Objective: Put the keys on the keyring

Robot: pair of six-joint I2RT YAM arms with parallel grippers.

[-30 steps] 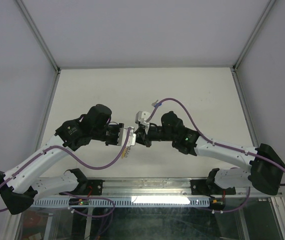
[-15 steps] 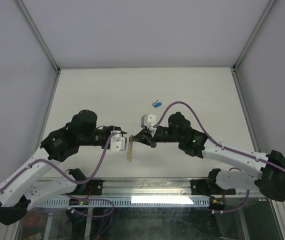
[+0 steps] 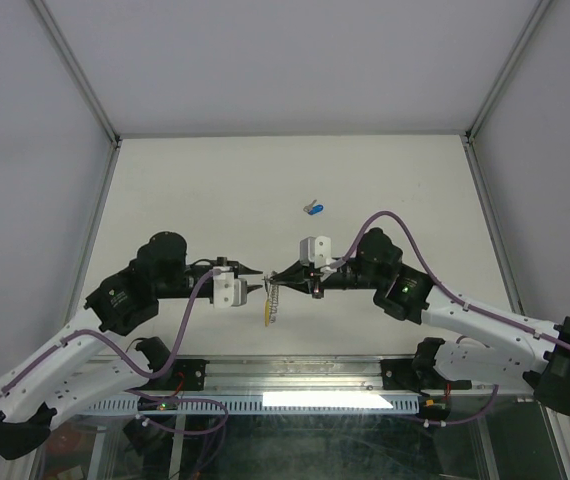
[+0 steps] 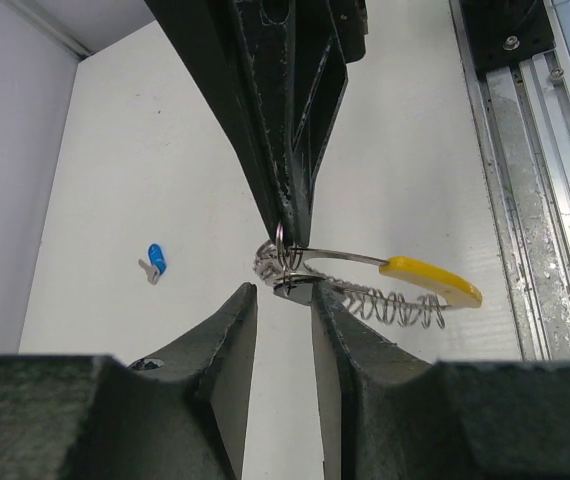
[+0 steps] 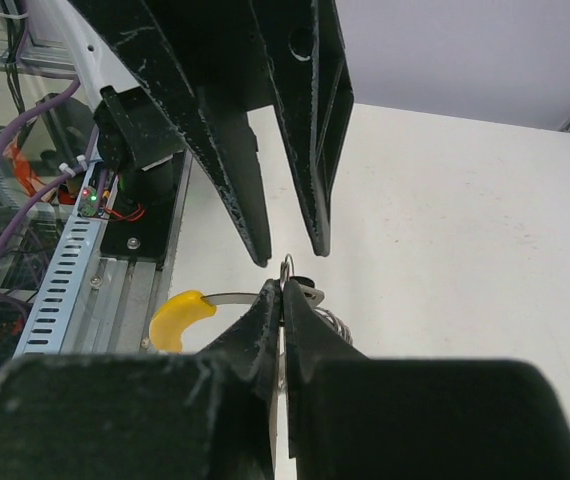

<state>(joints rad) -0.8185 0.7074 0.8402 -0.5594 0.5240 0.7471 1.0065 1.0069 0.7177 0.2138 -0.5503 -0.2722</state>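
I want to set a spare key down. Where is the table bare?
Bare: the table beyond the blue key, out to both far corners. Crowded: near middle, where left gripper and right gripper meet at the keyring.

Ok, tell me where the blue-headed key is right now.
The blue-headed key lies alone on the white table, near the top view's centre, beyond the right gripper that holds the keyring.

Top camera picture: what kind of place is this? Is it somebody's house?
Probably a robot lab booth, not a house: a white table boxed in by plain grey walls, with a left arm and right arm bolted to a metal rail.
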